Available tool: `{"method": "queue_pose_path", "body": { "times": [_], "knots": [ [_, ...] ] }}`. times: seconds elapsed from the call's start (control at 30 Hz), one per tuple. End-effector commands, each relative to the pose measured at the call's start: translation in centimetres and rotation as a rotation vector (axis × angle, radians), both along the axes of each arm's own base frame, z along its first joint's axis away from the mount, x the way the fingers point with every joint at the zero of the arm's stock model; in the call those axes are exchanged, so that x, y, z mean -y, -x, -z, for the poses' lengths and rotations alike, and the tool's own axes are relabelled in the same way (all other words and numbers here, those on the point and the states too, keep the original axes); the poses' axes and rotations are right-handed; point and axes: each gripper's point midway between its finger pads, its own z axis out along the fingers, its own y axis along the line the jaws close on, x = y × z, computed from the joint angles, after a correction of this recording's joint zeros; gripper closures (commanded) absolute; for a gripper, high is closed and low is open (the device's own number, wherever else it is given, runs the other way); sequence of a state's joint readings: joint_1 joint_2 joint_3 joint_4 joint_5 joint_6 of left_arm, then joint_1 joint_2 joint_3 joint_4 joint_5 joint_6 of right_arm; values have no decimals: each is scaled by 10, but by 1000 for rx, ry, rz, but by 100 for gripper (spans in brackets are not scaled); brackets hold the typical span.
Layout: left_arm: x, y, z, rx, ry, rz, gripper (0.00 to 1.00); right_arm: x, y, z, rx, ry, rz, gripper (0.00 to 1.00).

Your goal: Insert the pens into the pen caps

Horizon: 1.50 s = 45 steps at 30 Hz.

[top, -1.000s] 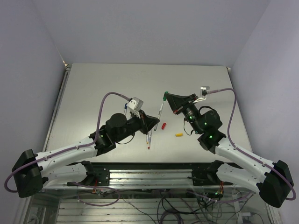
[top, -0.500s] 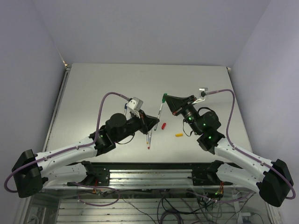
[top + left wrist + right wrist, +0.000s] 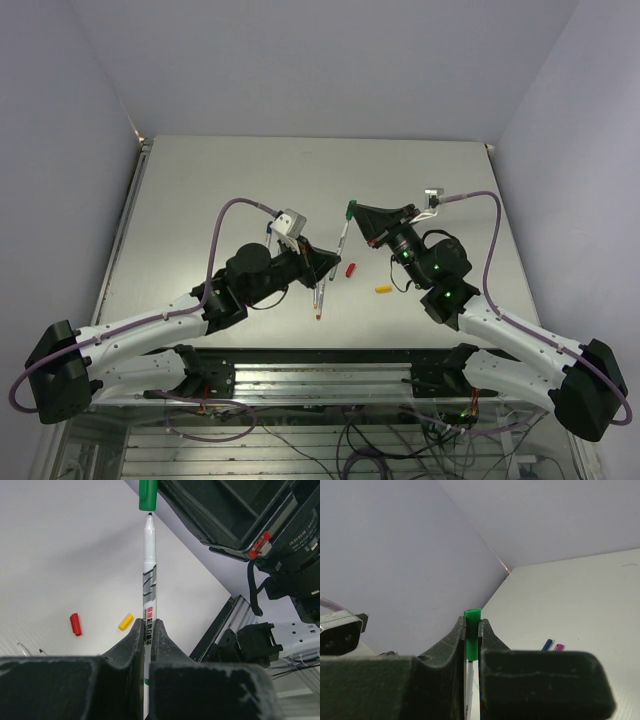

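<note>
My left gripper (image 3: 332, 262) (image 3: 147, 625) is shut on a white pen (image 3: 149, 570) (image 3: 342, 240), held off the table with its tip pointing at the right gripper. My right gripper (image 3: 356, 211) (image 3: 472, 625) is shut on the green pen cap (image 3: 472, 630) (image 3: 148, 495) (image 3: 351, 208). The pen's dark tip sits right at the cap's mouth, in line with it. A red cap (image 3: 75, 624) (image 3: 350, 269) and a yellow cap (image 3: 125, 622) (image 3: 382, 290) lie on the table. A blue cap (image 3: 547, 644) and a magenta cap (image 3: 558, 647) lie further off.
More pens (image 3: 318, 300) lie on the table under the left gripper, one with a red end; their tips (image 3: 22, 650) show in the left wrist view. The grey table (image 3: 200, 190) is walled at the back and on both sides. A metal rail (image 3: 320, 360) runs along the near edge.
The right arm has shifted slightly to the left. The pen and the green cap have hardly moved.
</note>
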<state>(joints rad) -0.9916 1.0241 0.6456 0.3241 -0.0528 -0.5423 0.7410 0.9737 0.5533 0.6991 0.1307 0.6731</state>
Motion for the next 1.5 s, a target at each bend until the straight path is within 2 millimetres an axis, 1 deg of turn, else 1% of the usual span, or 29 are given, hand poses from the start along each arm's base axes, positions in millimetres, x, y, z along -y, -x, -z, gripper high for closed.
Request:
{"method": "queue_pose_path", "body": {
  "times": [0.0, 0.1, 0.3, 0.6, 0.77, 1.03, 1.13, 1.37, 1.47],
  "knots": [
    [-2, -1, -9, 23, 27, -8, 93, 2, 2, -10, 27, -29, 4, 100],
    [-2, -1, -10, 23, 33, -10, 93, 2, 3, -10, 28, -27, 3, 100],
    [-2, -3, -13, 29, 45, -22, 93, -1, 5, -4, 11, -24, -15, 100],
    [-3, -7, -20, 47, 65, -42, 93, -14, 10, 15, -28, -3, -61, 100],
    [-9, -11, -28, 60, 96, -80, 93, -17, 15, 25, -52, 9, -81, 100],
    [-12, -22, -36, 74, 150, -143, 93, -37, 32, 34, -79, 49, -219, 100],
    [-14, -26, -45, 98, 161, -163, 93, -42, 33, 43, -114, 91, -236, 100],
    [-24, -37, -70, 145, 184, -236, 93, -42, 32, 83, -244, 222, -213, 100],
    [-29, -41, -79, 160, 205, -253, 93, -41, 33, 96, -282, 261, -208, 100]
  ]
}}
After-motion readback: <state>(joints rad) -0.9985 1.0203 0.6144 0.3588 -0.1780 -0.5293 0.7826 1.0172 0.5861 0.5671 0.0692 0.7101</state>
